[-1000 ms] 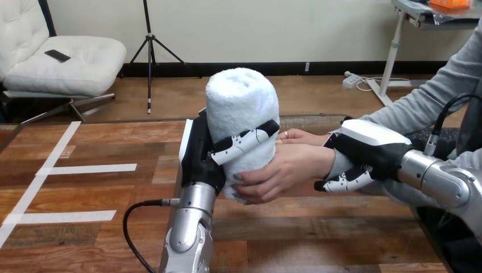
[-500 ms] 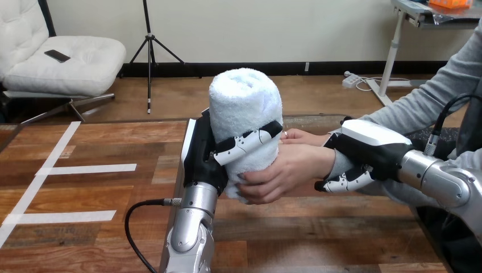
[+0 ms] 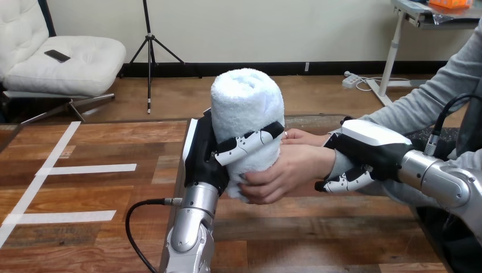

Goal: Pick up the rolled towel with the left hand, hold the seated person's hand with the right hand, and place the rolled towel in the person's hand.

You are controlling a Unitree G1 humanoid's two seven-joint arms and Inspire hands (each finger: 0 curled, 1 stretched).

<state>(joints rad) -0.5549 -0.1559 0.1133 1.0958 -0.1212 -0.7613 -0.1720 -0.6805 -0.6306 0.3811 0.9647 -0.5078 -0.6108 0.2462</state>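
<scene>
white rolled terry towel (image 3: 247, 108) upright at frame centre, left hand (image 3: 203, 154) gripping it, person's hand (image 3: 287, 169) covering its lower end, right hand (image 3: 372, 149) curled round person's wrist (image 3: 335, 162), thumb hidden

Centre of the table (image 3: 318, 233): obstructed. The rolled towel (image 3: 247, 105) stands upright there, clamped from the left by the left hand (image 3: 206, 153), whose fingers cross the towel's front. The person's hand (image 3: 287, 170) grips the towel's lower right side. A second hand of the person (image 3: 304, 136) lies just behind it. The right hand (image 3: 369, 149) curls round the person's wrist (image 3: 336, 163), so towel, hands and arms form one joined barrier reaching the table's right edge.

Passable: the table's left part, marked with flat white tape strips (image 3: 85, 169), and the near strip in front of the hands. A black cable (image 3: 132, 227) loops beside the left forearm.
</scene>
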